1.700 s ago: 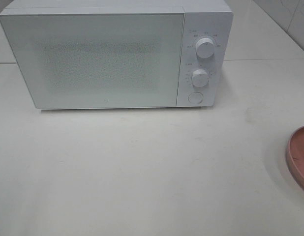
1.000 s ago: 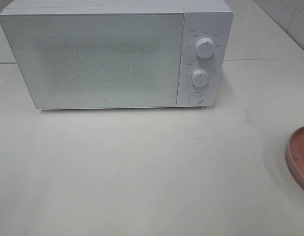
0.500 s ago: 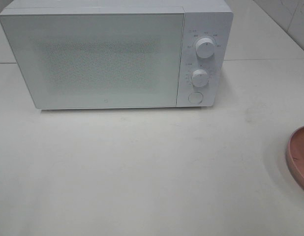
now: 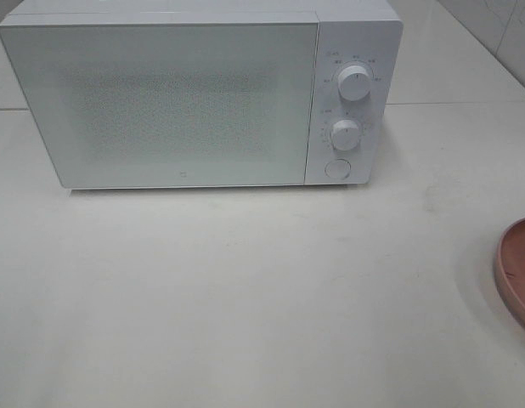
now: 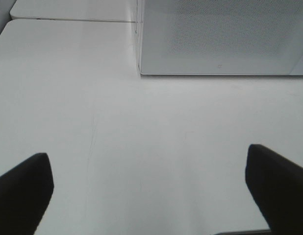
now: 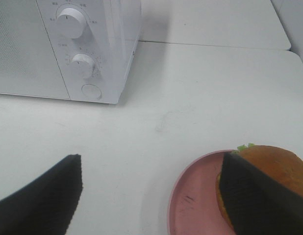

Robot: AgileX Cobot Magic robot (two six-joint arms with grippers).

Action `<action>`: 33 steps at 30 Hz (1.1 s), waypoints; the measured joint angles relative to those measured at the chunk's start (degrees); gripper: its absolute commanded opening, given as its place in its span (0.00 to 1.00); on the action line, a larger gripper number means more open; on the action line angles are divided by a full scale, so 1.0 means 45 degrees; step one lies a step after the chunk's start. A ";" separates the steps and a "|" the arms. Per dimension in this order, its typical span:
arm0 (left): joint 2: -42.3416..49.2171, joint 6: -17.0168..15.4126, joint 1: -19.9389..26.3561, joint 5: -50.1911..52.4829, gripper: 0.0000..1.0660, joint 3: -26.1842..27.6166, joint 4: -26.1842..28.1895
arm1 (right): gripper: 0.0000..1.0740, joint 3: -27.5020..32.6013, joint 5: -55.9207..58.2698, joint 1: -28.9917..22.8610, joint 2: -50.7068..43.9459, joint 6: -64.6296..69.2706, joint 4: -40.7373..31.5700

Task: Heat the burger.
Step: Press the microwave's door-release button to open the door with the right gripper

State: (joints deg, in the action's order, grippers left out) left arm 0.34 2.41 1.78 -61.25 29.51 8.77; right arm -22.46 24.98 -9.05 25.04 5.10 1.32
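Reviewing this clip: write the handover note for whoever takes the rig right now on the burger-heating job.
Left gripper: open, empty, above the table in front of the microwave.
Right gripper: open, holding nothing, one finger in front of the burger.
Burger: on the pink plate, right of the microwave.
Done: nothing visible; the microwave door is shut.
Left: open the door, load the burger, shut it, start heating.

Tabletop lies open before the shut microwave; plate with burger crowds the right edge
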 measured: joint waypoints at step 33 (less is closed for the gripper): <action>0.0000 0.0000 0.0000 0.0000 0.94 0.0000 0.0000 | 0.70 0.0306 -0.7194 0.0000 0.6659 0.0000 0.0051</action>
State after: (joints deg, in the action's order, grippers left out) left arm 0.34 2.41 1.78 -61.25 29.51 8.77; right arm -21.08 -7.39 -9.05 55.00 5.10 1.55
